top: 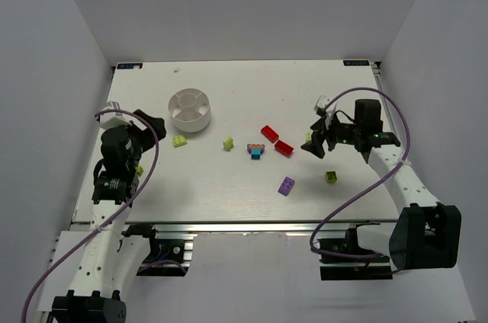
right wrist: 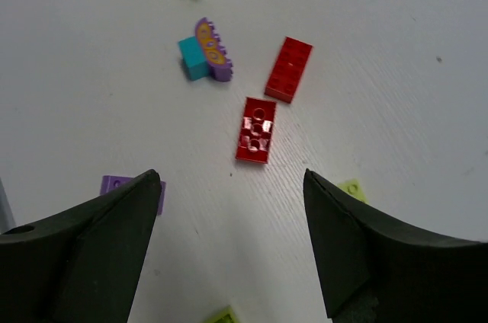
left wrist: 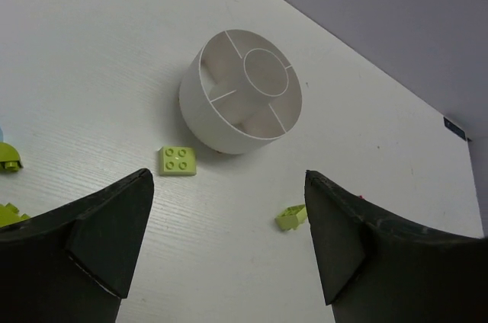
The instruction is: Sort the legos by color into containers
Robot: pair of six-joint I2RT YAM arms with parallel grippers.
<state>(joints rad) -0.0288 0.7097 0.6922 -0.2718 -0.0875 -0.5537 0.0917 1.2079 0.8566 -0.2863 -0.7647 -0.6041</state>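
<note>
Here, the left gripper [left wrist: 227,193] is hovering, jaws apart and empty, the white dish [left wrist: 200,113] lying ahead, a lime lego [left wrist: 178,161] nearer. The right gripper [right wrist: 230,186] is likewise gaping empty, two red legos [right wrist: 255,130] lying just ahead of it.

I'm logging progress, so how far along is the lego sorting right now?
Nothing looks sorted: the dish compartments that show are empty. Nothing is in hand; the left gripper and right gripper are open. Remaining: red bricks, purple brick, cyan brick and lime bricks, all on the table.
</note>
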